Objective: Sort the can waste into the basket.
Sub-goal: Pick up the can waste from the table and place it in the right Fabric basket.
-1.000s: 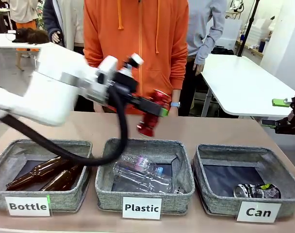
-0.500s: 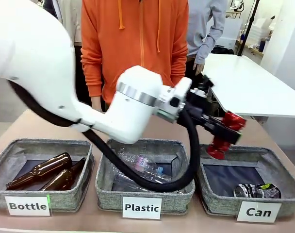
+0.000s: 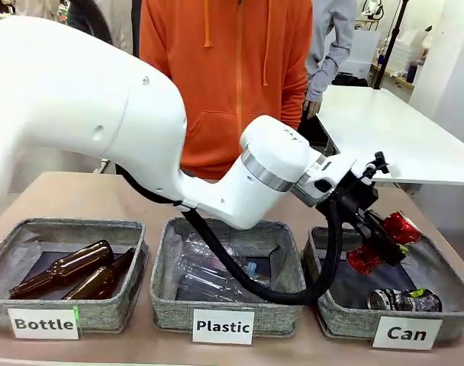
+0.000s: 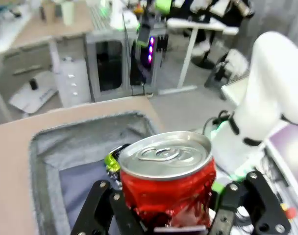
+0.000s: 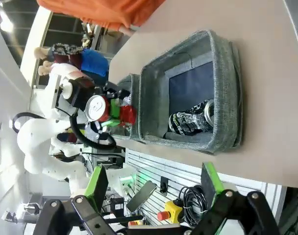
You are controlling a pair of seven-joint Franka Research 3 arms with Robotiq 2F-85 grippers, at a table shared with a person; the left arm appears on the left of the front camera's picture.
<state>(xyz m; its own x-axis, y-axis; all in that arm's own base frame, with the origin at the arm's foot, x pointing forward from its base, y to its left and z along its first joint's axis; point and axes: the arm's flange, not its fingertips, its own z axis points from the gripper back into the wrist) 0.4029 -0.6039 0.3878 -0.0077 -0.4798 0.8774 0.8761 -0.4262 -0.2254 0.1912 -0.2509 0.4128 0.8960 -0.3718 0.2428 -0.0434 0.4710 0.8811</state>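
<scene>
My left gripper (image 3: 378, 245) is shut on the red can (image 3: 386, 241), which is dented and tilted, just above the inside of the grey "Can" basket (image 3: 322, 301). In the left wrist view the red can's silver top (image 4: 164, 154) sits between the black fingers (image 4: 96, 211), with the basket floor (image 4: 78, 178) beneath. The silver and dark can (image 3: 404, 300) with green marks lies on its side at the basket's front right. In the right wrist view, my right gripper (image 5: 154, 188) stands open off the table's edge, facing the basket (image 5: 222, 98) and that lying can (image 5: 193, 120).
A "Plastic" basket (image 3: 163, 293) holding clear bottles stands in the middle, and a "Bottle" basket (image 3: 3, 293) with brown glass bottles (image 3: 64, 267) at the left. My left arm (image 3: 140, 145) spans the table. A person in an orange hoodie (image 3: 232, 69) stands at the far side.
My left arm has swung rightward with the red can, from beyond the Plastic basket to over the Can basket, and has come lower. The lying can has not moved.
</scene>
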